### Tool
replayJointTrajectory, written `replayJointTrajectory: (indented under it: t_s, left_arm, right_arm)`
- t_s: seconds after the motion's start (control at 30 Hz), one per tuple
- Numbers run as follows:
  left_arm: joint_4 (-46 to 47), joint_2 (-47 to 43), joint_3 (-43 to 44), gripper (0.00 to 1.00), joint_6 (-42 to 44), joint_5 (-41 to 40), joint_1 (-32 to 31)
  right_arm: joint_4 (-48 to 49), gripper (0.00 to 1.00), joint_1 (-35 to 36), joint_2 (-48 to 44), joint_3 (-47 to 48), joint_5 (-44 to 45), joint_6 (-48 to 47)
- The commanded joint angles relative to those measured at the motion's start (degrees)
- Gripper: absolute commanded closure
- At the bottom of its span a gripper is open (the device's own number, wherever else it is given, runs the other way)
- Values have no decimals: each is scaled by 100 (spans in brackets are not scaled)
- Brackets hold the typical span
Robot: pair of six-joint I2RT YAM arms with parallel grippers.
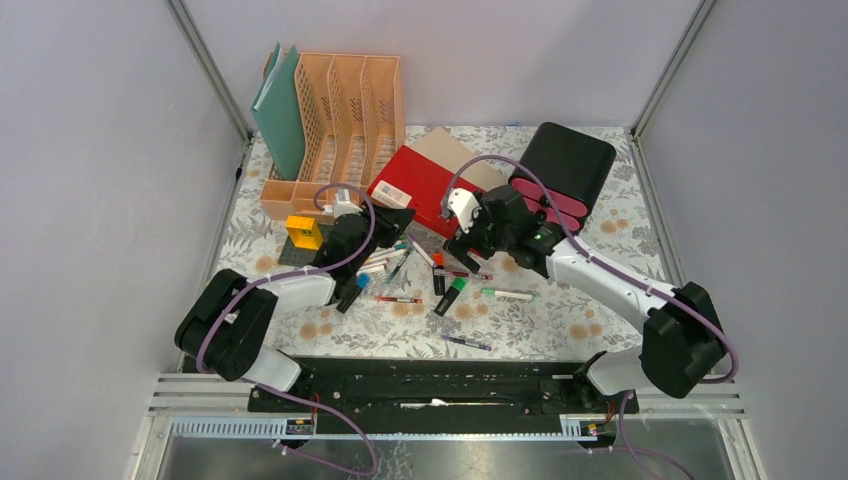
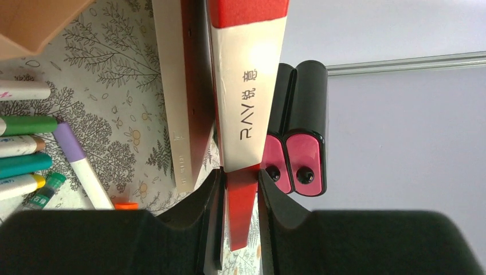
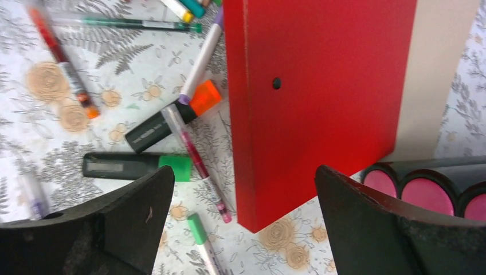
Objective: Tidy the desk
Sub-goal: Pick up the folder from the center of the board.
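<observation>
Overhead, surface (image 1: 560, 310): the flowered cloth runs under and all round the red folder (image 1: 425, 185), which sits towards the back.
Overhead, clutter: pens (image 1: 440, 280) lie scattered just in front of the red folder. The file rack (image 1: 345, 110) stands behind it to the left, and the drawer box (image 1: 565, 165) is close on its right.
Overhead, arms: the left pincer (image 1: 400, 218) meets the folder's left front edge. The right pincer (image 1: 468, 243) hangs at its front right corner.
Left wrist, left pincer (image 2: 239, 177): clamped on a thin red edge of the folder (image 2: 249, 86), just below the white spine label.
Right wrist, right pincer (image 3: 245, 172): jaws wide apart, holding nothing. The folder's (image 3: 321, 97) corner lies ahead between them, with a green highlighter (image 3: 132, 166) to its left.
Risk, slip: the hold looks narrow and near one end, so a lift could let the folder pivot or drop onto the pens.
Risk, sweep: dragging the folder low would likely push the pens about.
Risk, crowding: both arms work at the same folder. A careless move could knock them together or shove the drawer box.
</observation>
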Motion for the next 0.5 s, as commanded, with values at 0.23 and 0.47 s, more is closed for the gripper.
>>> replayJointTrajectory:
  t_s: [0.23,0.47]
  left_arm:
    - [200,-329,-99,100,-301,-217,-119]
    - [145,-495,-161,100,-355,-236,-146]
  right_arm:
    - [1060,0,718,319,-519,1946,-817]
    - [1558,0,998,602,-708,2764,-1243]
